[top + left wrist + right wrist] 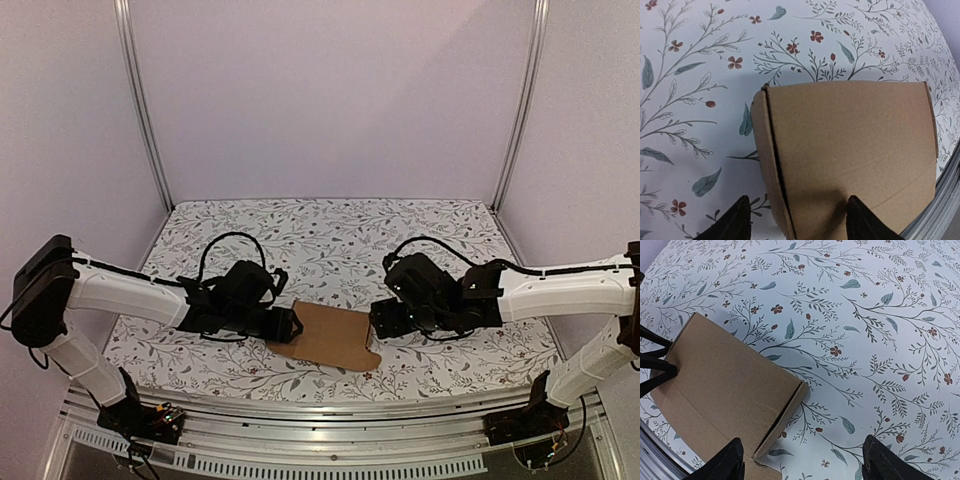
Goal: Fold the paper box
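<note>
On floral tablecloth (330, 230) between lilac walls (330, 90), both jaws gape by the paper box (330, 335).

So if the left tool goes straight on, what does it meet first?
The box: its near edge lies between the open fingers of the left tool, so contact looks almost immediate.

On desk (330, 235), near front edge and about midway across: paper box (328, 338), lying low between the two hands. At box's left end: left hand (290, 325), one finger over the box top, the other over the desk just off the box's short edge. At box's right end: right hand (378, 320), above the desk, one finger close by the box's end corner, the other well apart from the box. Arms reaching in from left and right sides.
</note>
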Controlling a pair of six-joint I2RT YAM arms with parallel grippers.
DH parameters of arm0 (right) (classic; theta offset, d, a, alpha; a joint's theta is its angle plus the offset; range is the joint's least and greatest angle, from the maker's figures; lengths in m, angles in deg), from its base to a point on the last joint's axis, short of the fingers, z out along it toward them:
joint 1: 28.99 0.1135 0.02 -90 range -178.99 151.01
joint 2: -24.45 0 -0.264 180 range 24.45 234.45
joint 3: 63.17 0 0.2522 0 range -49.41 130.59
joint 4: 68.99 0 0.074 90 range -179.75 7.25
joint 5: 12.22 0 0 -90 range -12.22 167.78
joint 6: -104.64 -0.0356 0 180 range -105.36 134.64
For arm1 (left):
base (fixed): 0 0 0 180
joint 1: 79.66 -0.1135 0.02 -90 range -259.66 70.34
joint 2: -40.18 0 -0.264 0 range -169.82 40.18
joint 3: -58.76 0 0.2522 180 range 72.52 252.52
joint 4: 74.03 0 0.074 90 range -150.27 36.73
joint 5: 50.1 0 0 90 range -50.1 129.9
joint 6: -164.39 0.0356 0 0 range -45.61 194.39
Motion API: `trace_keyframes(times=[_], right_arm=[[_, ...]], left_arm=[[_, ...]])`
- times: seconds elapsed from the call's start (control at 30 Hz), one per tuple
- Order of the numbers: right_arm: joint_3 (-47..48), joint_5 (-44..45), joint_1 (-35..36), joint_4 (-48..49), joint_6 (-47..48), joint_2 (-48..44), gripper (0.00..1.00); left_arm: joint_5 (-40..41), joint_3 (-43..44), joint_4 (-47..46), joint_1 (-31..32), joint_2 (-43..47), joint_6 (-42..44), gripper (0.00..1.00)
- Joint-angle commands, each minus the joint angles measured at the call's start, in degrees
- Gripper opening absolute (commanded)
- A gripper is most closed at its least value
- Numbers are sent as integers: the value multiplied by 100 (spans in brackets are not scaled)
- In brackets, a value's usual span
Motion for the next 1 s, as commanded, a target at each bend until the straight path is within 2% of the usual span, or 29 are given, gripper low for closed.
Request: trace_keyframes(times=[0.0, 0.47, 0.97], right_arm=[[-18, -144, -53, 98, -870, 268, 79], [-472, -1301, -539, 1549, -1814, 904, 48], [-548, -1488, -673, 1942, -1817, 1140, 33]], left_arm=[[-248, 121, -116, -91, -162, 59, 62], [-799, -458, -969, -60, -45, -592, 56], [-718, -608, -1036, 20, 23, -740, 54]])
